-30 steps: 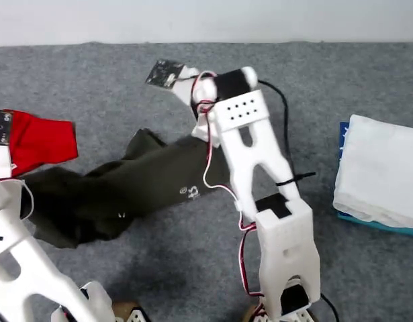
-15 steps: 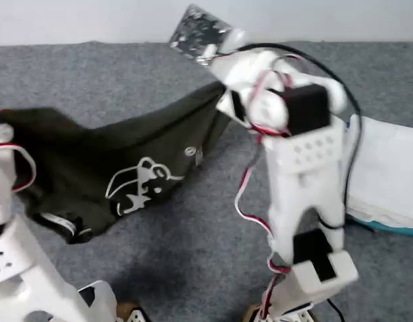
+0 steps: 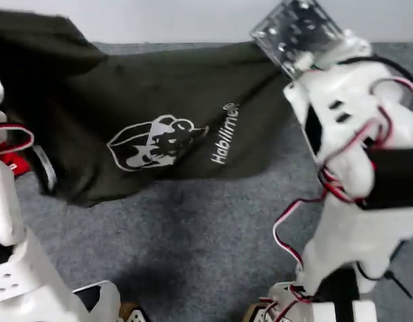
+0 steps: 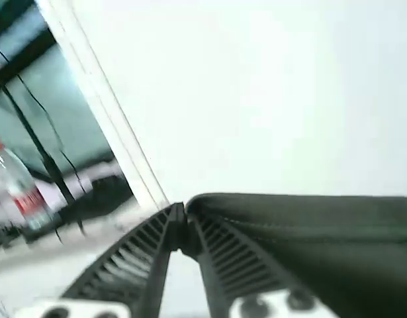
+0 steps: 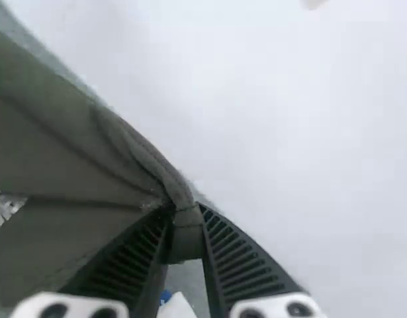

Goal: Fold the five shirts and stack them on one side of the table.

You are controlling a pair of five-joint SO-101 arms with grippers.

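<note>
Dark green shirt [image 3: 159, 127] is up off the grey surface [image 3: 193, 248], spread wide between my two arms, with its lower edge hanging above the carpet-like top. Front faces the high camera, white graphic [image 3: 156, 142] mid-chest with a line of lettering beside it.

Left tool [image 4: 184, 218]: the ribbed fingers come together at the tips, clamped on the shirt's edge. From there the cloth runs off to one side as a taut band. Right tool [image 5: 184, 222]: also clamped, with a bunched fold of the same shirt pinched right between the tips and the fabric fanning away from the pinch. So each tool has one end of the shirt, and the garment sits between them.

From the high camera I get the whole spread, the left arm [image 3: 8, 221] low at one side and the right arm [image 3: 354, 174] bulky at the other (its wrist board [image 3: 300, 30] sits up by the shirt's corner). I can't make out either pinch point there. That camera also gives me a sliver of red shirt [image 3: 10, 161] on the surface, partly under the green one by the left arm.

The wrist cameras give the grips themselves. The left one adds a pale wall and, off to the side, a bottle [image 4: 21, 192] with a red band.
</note>
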